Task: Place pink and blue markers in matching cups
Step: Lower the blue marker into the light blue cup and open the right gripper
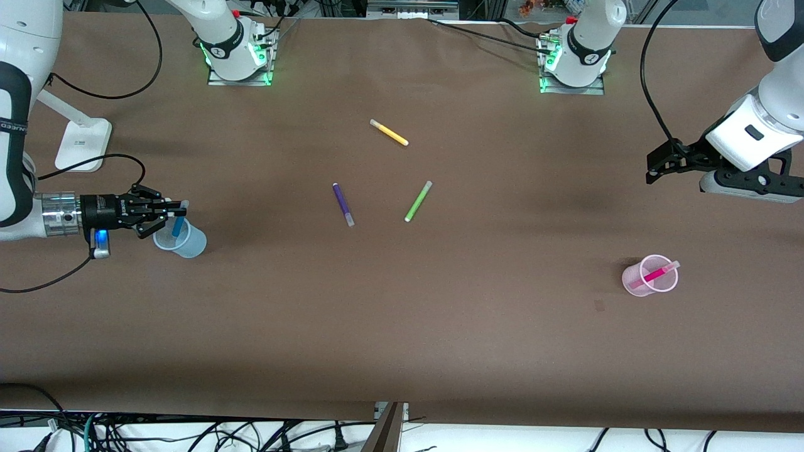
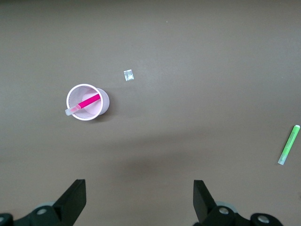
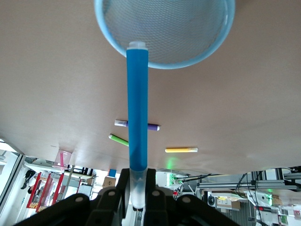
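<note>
My right gripper [image 1: 179, 212] is shut on the pale cap end of the blue marker [image 1: 178, 225]. It holds the marker tilted over the pale blue cup [image 1: 191, 243], with the marker's lower end inside the cup's mouth. In the right wrist view the blue marker [image 3: 138, 108] runs from my right gripper [image 3: 138, 176] into the blue cup [image 3: 207, 47]. The pink marker [image 1: 656, 274] leans inside the pale pink cup [image 1: 631, 280] toward the left arm's end of the table. My left gripper [image 1: 654, 169] is open and empty, raised above the table. The left wrist view shows the gripper [image 2: 138, 188], the pink cup [image 2: 104, 102] and the marker [image 2: 87, 102].
A yellow marker [image 1: 389, 132], a dark purple marker [image 1: 343, 204] and a green marker [image 1: 418, 201] lie in the middle of the table. A small pale scrap [image 2: 128, 75] lies near the pink cup. A white stand foot [image 1: 81, 144] sits at the right arm's end.
</note>
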